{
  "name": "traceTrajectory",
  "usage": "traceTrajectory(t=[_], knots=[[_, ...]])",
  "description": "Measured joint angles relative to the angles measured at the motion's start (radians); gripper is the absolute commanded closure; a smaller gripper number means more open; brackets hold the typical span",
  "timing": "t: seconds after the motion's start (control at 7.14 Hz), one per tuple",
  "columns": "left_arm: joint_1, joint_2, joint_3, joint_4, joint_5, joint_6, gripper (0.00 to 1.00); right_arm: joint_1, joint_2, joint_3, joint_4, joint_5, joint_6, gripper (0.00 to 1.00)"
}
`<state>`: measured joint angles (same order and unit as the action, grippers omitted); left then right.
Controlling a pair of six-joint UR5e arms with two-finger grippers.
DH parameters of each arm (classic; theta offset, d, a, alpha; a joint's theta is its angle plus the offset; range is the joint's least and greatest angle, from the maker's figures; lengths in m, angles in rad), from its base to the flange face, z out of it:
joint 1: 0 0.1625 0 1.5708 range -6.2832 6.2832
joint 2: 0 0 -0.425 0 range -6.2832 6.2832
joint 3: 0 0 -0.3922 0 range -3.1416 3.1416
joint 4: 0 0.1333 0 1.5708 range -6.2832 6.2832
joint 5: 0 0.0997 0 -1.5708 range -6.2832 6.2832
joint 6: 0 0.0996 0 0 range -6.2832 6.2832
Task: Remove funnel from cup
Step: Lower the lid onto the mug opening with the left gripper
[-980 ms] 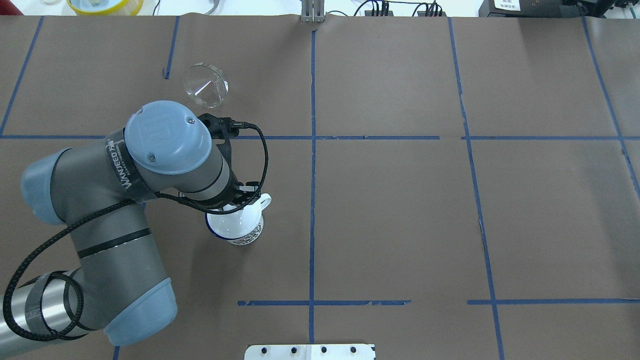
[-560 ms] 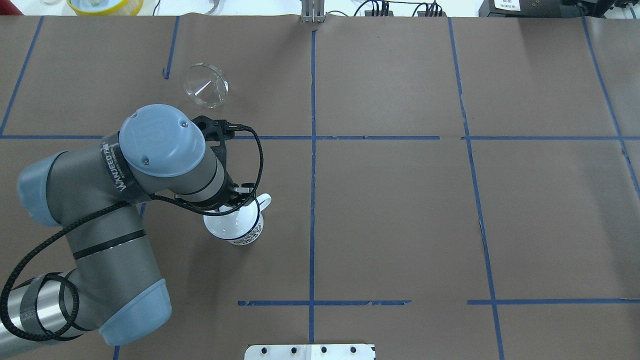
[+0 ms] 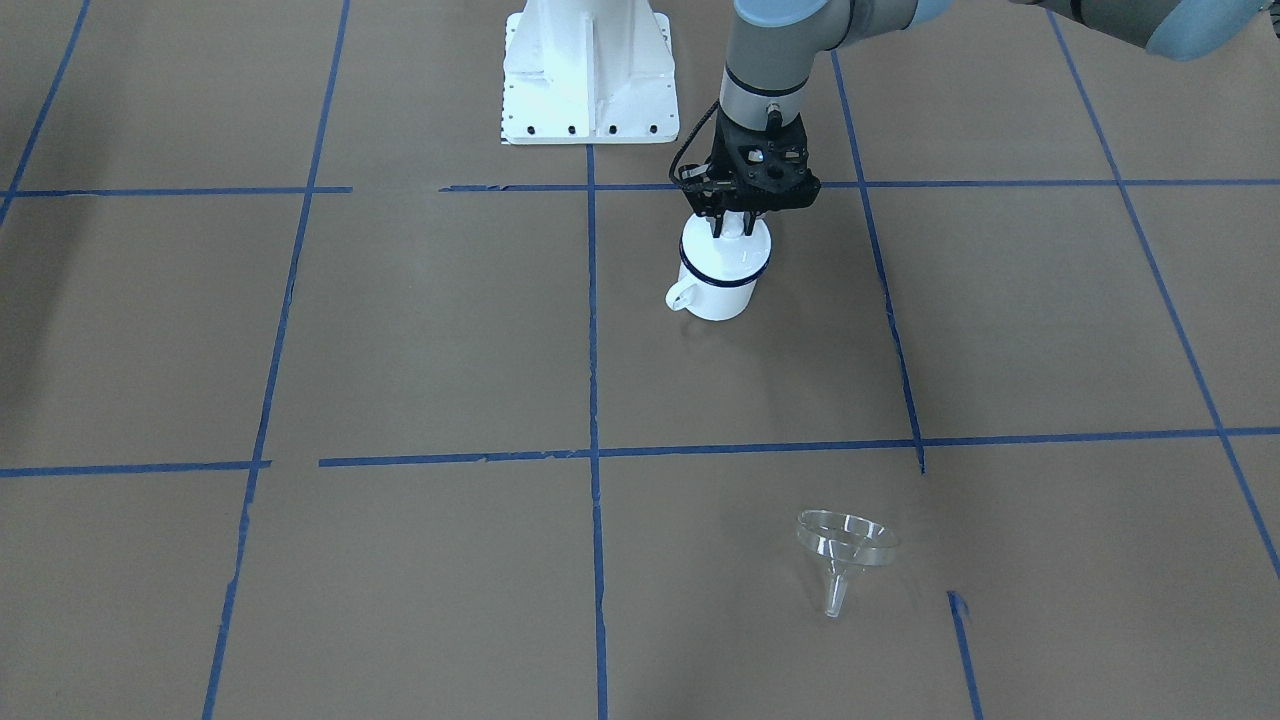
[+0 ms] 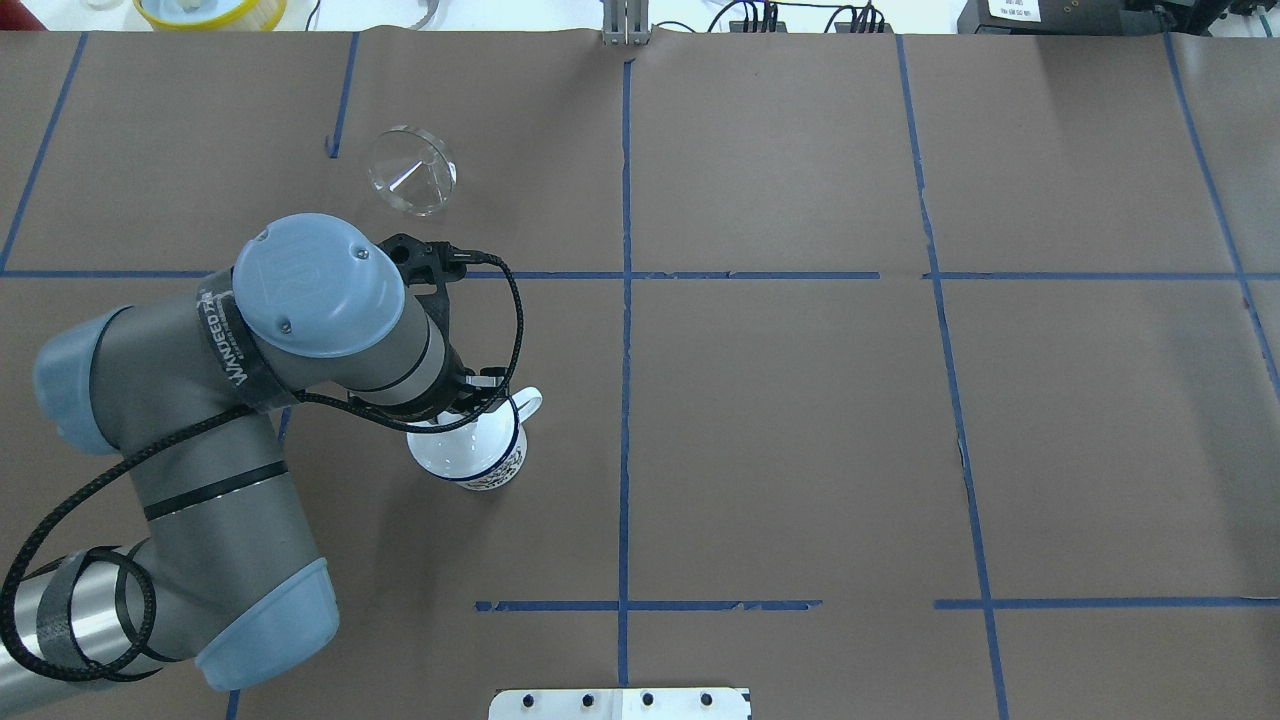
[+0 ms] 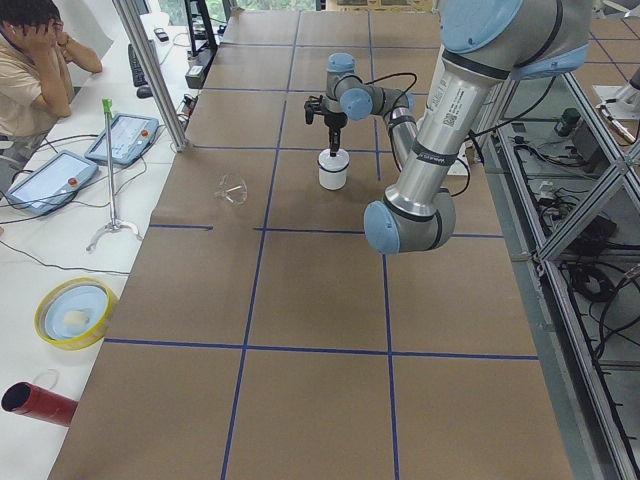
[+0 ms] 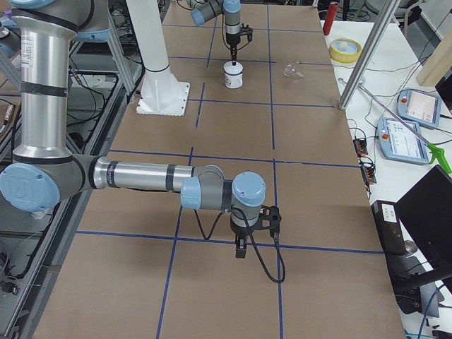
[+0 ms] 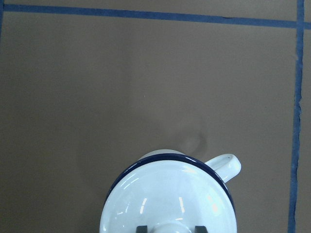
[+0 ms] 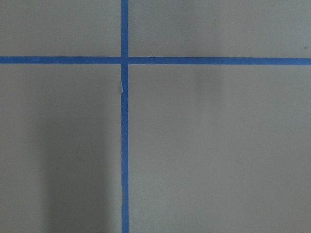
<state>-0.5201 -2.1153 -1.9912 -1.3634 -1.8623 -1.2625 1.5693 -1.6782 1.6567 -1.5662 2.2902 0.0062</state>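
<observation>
The clear funnel [image 4: 412, 172] lies on its side on the brown paper, well apart from the cup; it also shows in the front-facing view [image 3: 845, 545]. The white cup [image 3: 715, 292] with a dark blue rim stands upright, its loop handle [image 7: 226, 164] sticking out. A round white knobbed lid [image 7: 165, 194] covers it. My left gripper [image 3: 733, 228] points straight down over the cup, its fingers [image 7: 141, 228] shut on the lid's knob. My right gripper [image 6: 241, 253] hangs over bare paper far from both; it is wide open.
Blue tape lines [image 4: 626, 300] cross the paper. The white robot base plate [image 3: 588, 70] stands behind the cup. A yellow-rimmed bowl [image 4: 210, 10] and cables lie beyond the far edge. An operator [image 5: 35, 60] sits at the side table.
My left arm has shifted slightly to the left, and the lid over the cup has shifted slightly with it. The funnel has not moved.
</observation>
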Motion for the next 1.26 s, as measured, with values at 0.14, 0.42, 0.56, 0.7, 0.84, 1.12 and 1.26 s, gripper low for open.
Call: traceTrajectory(t=[0.14,0.42,0.56,0.7,0.84,1.12,1.26], knots=[[0.0,0.0,0.001,0.0,0.0,0.0,1.0,0.0,0.0,0.0,0.0,0.0,0.0,0.0],[0.0,-0.001,0.001,0.0,0.0,0.0,1.0,0.0,0.0,0.0,0.0,0.0,0.0,0.0],[0.0,-0.001,0.002,-0.001,-0.001,-0.001,1.0,0.0,0.0,0.0,0.0,0.0,0.0,0.0],[0.0,-0.002,0.002,-0.003,-0.001,-0.001,0.94,0.0,0.0,0.0,0.0,0.0,0.0,0.0],[0.0,-0.002,0.004,-0.006,-0.001,-0.002,0.74,0.0,0.0,0.0,0.0,0.0,0.0,0.0],[0.0,-0.002,0.008,-0.009,-0.001,-0.002,0.27,0.0,0.0,0.0,0.0,0.0,0.0,0.0],[0.0,-0.001,0.009,-0.01,-0.002,-0.003,0.0,0.0,0.0,0.0,0.0,0.0,0.0,0.0]])
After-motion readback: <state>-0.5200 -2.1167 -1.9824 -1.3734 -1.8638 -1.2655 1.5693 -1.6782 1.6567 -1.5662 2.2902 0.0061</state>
